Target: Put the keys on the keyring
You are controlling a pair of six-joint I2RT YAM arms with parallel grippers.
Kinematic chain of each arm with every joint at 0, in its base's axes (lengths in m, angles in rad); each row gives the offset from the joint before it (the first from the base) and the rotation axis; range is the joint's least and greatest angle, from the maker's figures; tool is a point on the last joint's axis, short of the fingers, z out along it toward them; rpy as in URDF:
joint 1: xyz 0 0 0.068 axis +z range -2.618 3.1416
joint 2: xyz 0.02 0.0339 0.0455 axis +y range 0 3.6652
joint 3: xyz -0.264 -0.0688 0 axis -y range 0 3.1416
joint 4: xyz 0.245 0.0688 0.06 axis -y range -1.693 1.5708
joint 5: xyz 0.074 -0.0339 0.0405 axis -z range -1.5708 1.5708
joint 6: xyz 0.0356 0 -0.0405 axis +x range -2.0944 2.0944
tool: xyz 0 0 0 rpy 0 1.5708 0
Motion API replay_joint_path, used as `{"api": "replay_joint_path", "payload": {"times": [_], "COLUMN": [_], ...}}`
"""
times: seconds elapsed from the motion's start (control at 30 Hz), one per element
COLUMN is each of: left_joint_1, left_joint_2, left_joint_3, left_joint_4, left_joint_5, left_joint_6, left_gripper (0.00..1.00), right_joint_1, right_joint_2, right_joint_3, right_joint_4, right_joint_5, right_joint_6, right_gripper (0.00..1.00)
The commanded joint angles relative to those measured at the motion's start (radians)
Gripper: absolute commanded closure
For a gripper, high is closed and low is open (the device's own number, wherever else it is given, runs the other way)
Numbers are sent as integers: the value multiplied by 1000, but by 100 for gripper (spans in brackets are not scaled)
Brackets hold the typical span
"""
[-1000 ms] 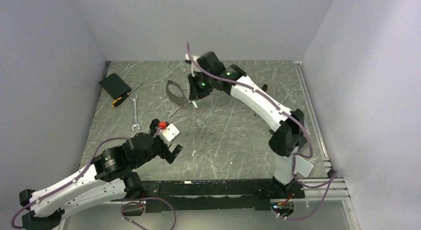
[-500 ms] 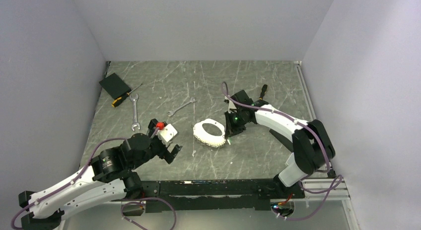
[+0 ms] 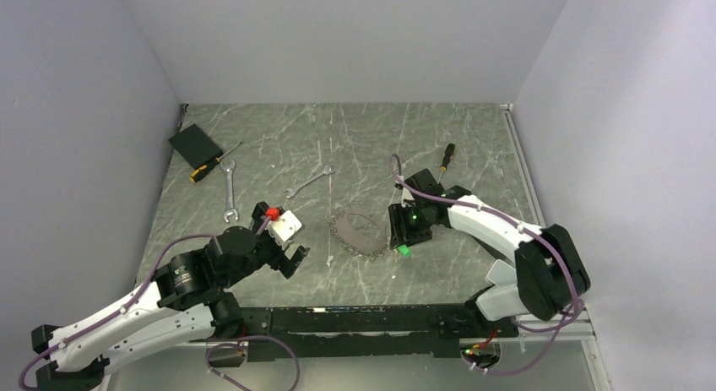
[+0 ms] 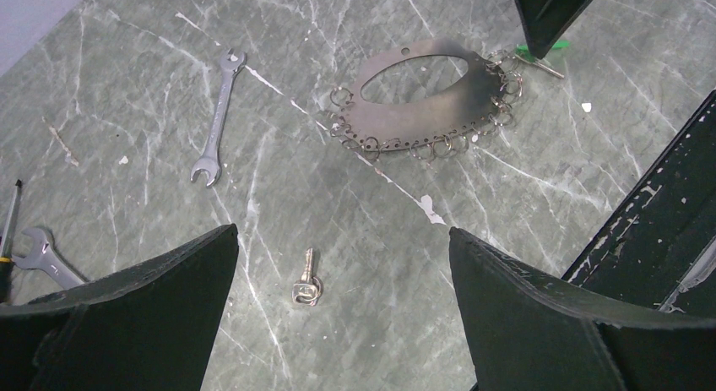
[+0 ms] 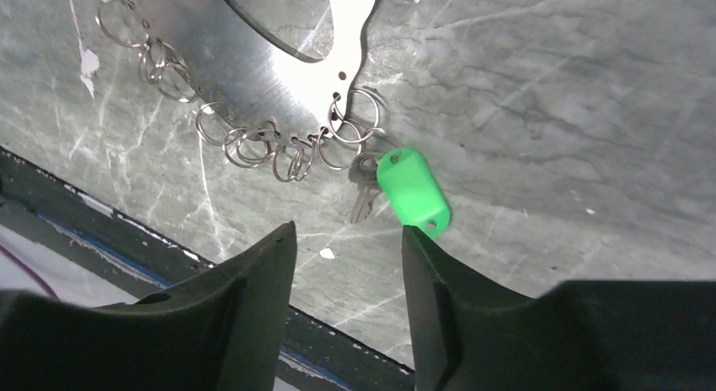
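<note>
The keyring (image 4: 405,112), a flat oval metal plate fringed with small split rings, lies flat near the middle of the table (image 3: 473,146); the green-headed key (image 5: 412,192) rests at its right end, touching the outermost rings, a small silvery blade tucked beside the green head; whether it is threaded onto a ring cannot be told from these views; the plain silvery key (image 4: 306,277), carrying its own little ring, lies alone on the surface, apart from the keyring on its near-left side, so at least this one appears not yet mounted.

The right gripper (image 5: 348,247) hovers directly above the green-headed key, fingers parted partway with nothing between them, a stance that suits working that key at the ring; the left gripper (image 4: 342,239) is spread to its widest and empty, poised well above the table with the plain silvery key lying in the gap between its fingers in its own camera's view, probably placed to collect that key.

The table is grey-green marbled sheet, scuffed with pale marks; one open-ended wrench lies a little behind the keyring; a larger one, a yellow-handled screwdriver (image 3: 211,166) and a black box (image 3: 194,142) sit toward the far left, well apart from the work; an orange-handled screwdriver (image 3: 445,157) lies beyond the right arm; plain pale walls (image 3: 338,36) close in three sides.
</note>
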Motion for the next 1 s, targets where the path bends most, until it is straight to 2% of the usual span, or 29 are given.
{"api": "replay_joint_path", "payload": {"times": [0.0, 0.23, 0.33, 0.37, 0.4, 0.6, 0.83, 0.97], "left_joint_1": [5, 7, 8, 8, 8, 10, 12, 14], "left_joint_2": [3, 7, 8, 10, 11, 18, 35, 48], "left_joint_3": [10, 7, 4, 4, 4, 2, -2, -4], "left_joint_4": [19, 23, 27, 27, 26, 33, 38, 44], "left_joint_5": [10, 10, -2, -3, -6, -25, -42, -43], "left_joint_6": [11, 12, 10, 8, 8, 2, 2, 3], "left_gripper": [1, 1, 1, 1, 1, 0, 1, 1], "right_joint_1": [-2, -2, -2, -2, -2, -2, -2, -2], "right_joint_2": [-95, -227, -307, -329, -349, -516, -825, -992], "right_joint_3": [-3, 48, 113, 141, 171, 258, 53, -63], "right_joint_4": [-31, -90, -105, -112, -117, -48, 189, 186], "right_joint_5": [89, 141, 167, 185, 205, 331, 467, 558], "right_joint_6": [14, 9, -2, -5, -5, 51, 196, 252], "right_gripper": [44, 36, 22, 9, 1, 0, 0, 0]}}
